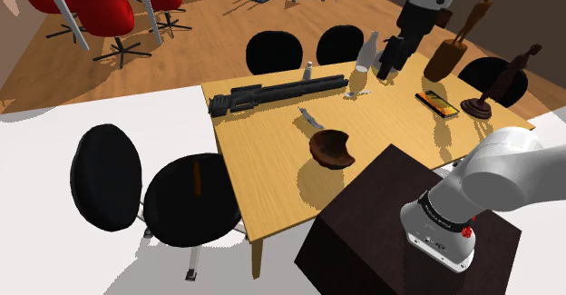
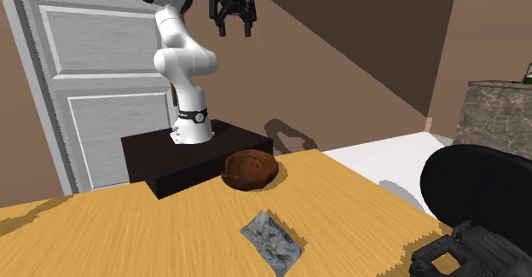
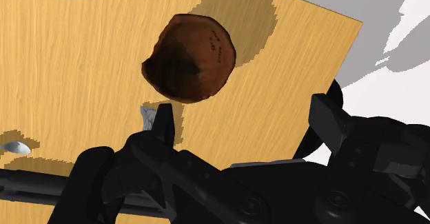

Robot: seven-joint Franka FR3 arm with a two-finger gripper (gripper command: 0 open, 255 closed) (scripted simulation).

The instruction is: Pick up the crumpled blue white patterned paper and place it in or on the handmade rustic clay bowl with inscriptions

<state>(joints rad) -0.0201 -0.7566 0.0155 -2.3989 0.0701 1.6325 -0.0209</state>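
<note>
The crumpled blue-white patterned paper [image 1: 310,117] lies near the middle of the wooden table [image 1: 272,157]; in the second exterior view the paper [image 2: 273,240] is in front of the bowl. The brown clay bowl [image 1: 331,148] sits between the paper and the dark stand [image 1: 399,221], rim tilted. My gripper [image 1: 392,64] hangs high above the table, open and holding nothing; the gripper [image 2: 233,18] shows its fingers spread apart. In the wrist view the bowl [image 3: 191,57] lies well ahead of the gripper [image 3: 247,129], and the paper [image 3: 147,116] peeks out beside one fingertip [image 3: 163,123].
A long black gun-shaped object [image 1: 272,93] lies along the table's far side. A white bottle [image 1: 367,53], a smaller one [image 1: 308,69], a flat orange-edged item [image 1: 435,103] and dark figurines [image 1: 481,93] stand toward the shoulder view's right. Black chairs [image 1: 190,198] ring the table.
</note>
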